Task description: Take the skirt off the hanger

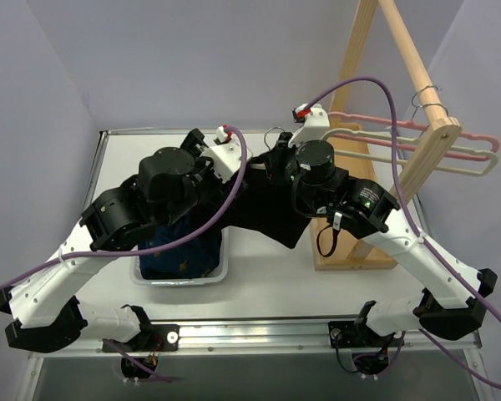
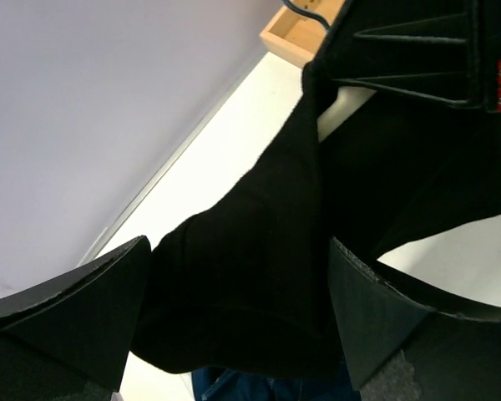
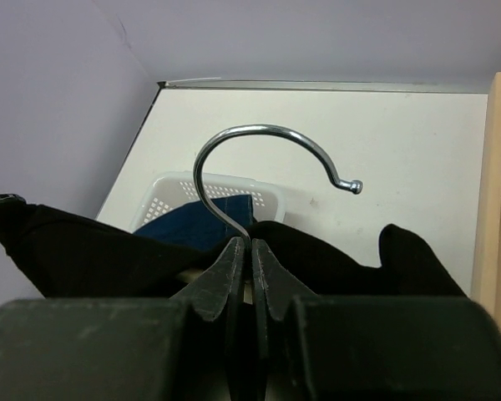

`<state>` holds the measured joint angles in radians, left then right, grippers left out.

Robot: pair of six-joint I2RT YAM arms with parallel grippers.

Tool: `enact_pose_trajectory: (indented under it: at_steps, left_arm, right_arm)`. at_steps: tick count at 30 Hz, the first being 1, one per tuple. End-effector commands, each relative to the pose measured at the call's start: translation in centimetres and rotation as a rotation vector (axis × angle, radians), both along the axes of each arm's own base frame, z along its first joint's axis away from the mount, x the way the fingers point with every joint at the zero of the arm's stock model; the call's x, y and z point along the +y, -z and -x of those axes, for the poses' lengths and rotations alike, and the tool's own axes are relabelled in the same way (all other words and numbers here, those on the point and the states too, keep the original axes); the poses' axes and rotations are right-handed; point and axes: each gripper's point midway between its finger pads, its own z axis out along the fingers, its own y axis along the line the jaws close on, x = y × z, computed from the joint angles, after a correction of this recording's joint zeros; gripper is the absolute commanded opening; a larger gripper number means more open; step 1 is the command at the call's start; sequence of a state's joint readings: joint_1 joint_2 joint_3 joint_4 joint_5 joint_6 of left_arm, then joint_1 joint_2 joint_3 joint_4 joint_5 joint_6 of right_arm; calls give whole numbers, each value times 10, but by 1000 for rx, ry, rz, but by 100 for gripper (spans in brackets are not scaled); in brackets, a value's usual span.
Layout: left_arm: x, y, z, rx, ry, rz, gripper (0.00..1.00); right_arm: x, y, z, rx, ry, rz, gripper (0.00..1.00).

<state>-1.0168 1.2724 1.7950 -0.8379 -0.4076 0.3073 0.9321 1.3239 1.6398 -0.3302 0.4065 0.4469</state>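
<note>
The black skirt (image 1: pixel 263 209) hangs between my two grippers above the table, still draped on its hanger. Only the hanger's metal hook (image 3: pixel 259 138) and a sliver of pale plastic (image 3: pixel 184 274) show; the rest is under the fabric. My right gripper (image 3: pixel 251 251) is shut on the base of the hook, with black skirt (image 3: pixel 75 251) spread to both sides below it. My left gripper (image 2: pixel 238 309) is open, its fingers (image 2: pixel 83 309) wide apart with a fold of the skirt (image 2: pixel 250 276) between them. Whether they touch the fabric I cannot tell.
A white basket (image 1: pixel 221 271) holding blue denim (image 1: pixel 179 251) sits on the table under the skirt, and shows in the right wrist view (image 3: pixel 267 196). A wooden rack (image 1: pixel 417 167) at the right carries a pink hanger (image 1: pixel 476 153) and a cream hanger (image 1: pixel 459 170).
</note>
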Motion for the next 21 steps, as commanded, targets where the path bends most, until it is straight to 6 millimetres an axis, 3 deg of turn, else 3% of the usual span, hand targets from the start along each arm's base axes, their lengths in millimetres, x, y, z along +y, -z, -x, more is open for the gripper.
enact_pose_trajectory:
  at_steps: [1,6,10,11,16,21]
  left_arm:
    - [14,-31,-8,-109,-91,70,89]
    - [19,-33,-17,-129,-170,43,58]
    - [25,-43,-23,-154,-229,73,11]
    - [27,-45,-24,-159,-245,83,5]
    - [39,-56,-31,-173,-343,92,2]
    - [54,-43,-41,-111,-423,70,2]
  right_arm:
    - [-1,-28,3,-52,4,-96,0]
    - [-2,-28,4,-53,6,-100,0]
    - [-7,-29,7,-52,10,-95,0]
    - [-9,-30,7,-52,16,-93,0]
    - [-23,-28,10,-59,55,-97,0]
    - [-36,-30,14,-74,87,-117,0]
